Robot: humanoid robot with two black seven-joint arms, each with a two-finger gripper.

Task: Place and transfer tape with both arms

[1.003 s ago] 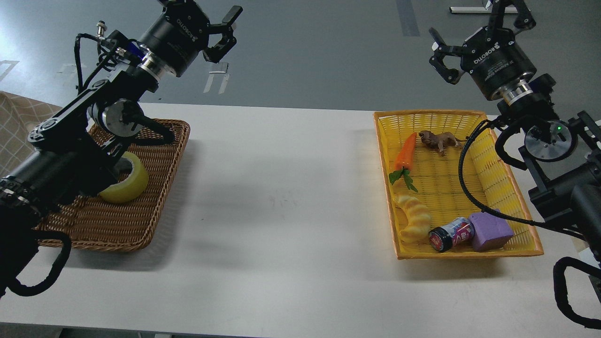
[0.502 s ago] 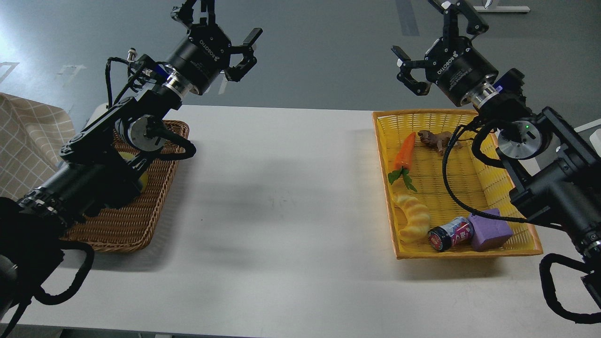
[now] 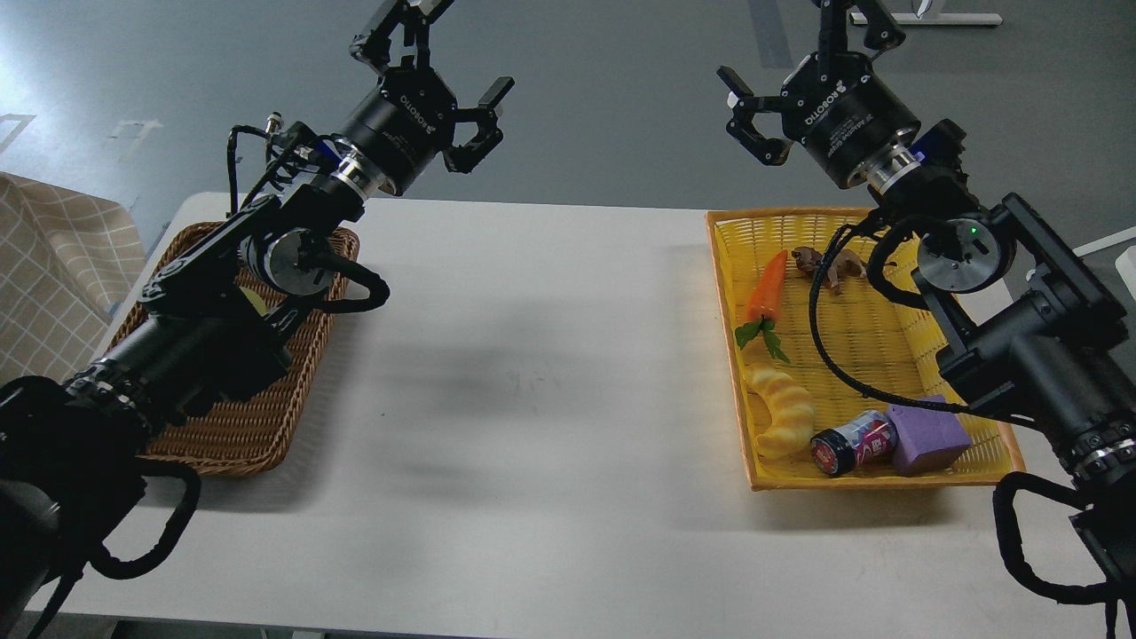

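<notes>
Holding: nothing is held by the left gripper [image 3: 439, 67] or the right gripper [image 3: 803, 67]; both are spread wide.
Tape: the tape [image 3: 256, 302] is almost hidden behind the left arm, in the brown basket [image 3: 257, 426].
Yellow basket [image 3: 985, 399]: toys are kept here.

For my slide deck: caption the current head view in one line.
Both end effectors, left and right, raised open above the table; tape mostly hidden in the wicker basket.

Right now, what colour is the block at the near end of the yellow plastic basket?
Purple block, shown best in the head view.
</notes>
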